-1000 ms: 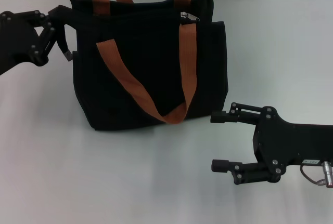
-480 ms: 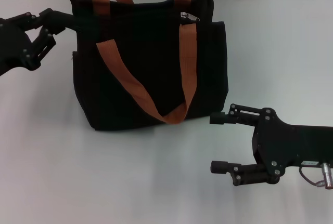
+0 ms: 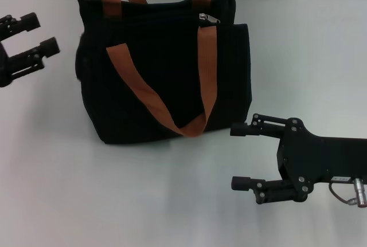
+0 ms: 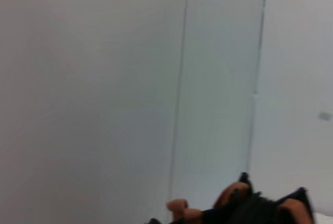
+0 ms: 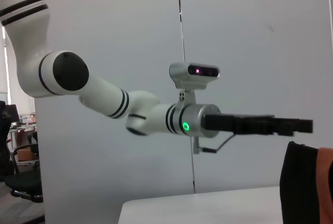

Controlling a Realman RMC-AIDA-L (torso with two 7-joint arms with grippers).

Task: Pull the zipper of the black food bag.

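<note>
Zipper [image 3: 207,18] unmoved; left claw [image 3: 35,34] has let go of the bag [image 3: 166,75], now open alongside.

A white jointed robot arm with black bands [image 5: 99,94] reaches across a pale wall. Its black left end effector [image 5: 291,125] hangs beside the boxy black fabric food bag [image 5: 299,182], whose rust-orange webbing handle [image 5: 325,174] shows. A white worktop [image 5: 203,208] lies below.

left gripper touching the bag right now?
Apart. In the head view the left gripper, fingers open, sits off the black food bag's left end with bare white table showing between them.
</note>
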